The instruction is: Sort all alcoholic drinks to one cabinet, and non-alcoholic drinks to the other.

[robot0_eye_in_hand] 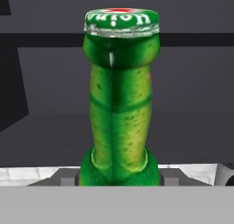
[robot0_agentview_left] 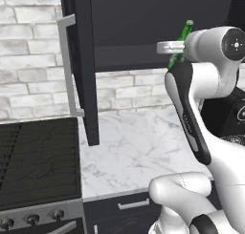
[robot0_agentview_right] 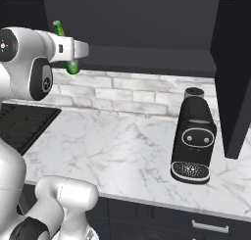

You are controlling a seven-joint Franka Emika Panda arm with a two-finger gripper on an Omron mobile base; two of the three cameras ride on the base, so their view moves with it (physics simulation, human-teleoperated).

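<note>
Right base view – marble counter [robot0_agentview_right: 122,146], brick wall [robot0_agentview_right: 132,94]; jaws grasping green beer bottle [robot0_eye_in_hand: 121,99] at dark cabinet [robot0_agentview_right: 147,33].

This is a home kitchen, rendered rather than filmed. A white marble counter [robot0_agentview_left: 129,147] with grey veining runs along a wall of pale grey brick [robot0_agentview_left: 28,80]. Above it hang dark, near-black wall cabinets [robot0_agentview_right: 147,33]; 2 doors stand open and 1 carries a long silver bar handle [robot0_agentview_left: 67,66]. To the left of the counter sits a stove [robot0_agentview_left: 38,166] with a black grated cooktop and round knobs [robot0_agentview_left: 32,219] on its front. Below the counter edge is a dark drawer with a short silver handle [robot0_agentview_left: 134,204]. A black coffee machine [robot0_agentview_right: 193,136] stands on the marble near the brick wall.
</note>
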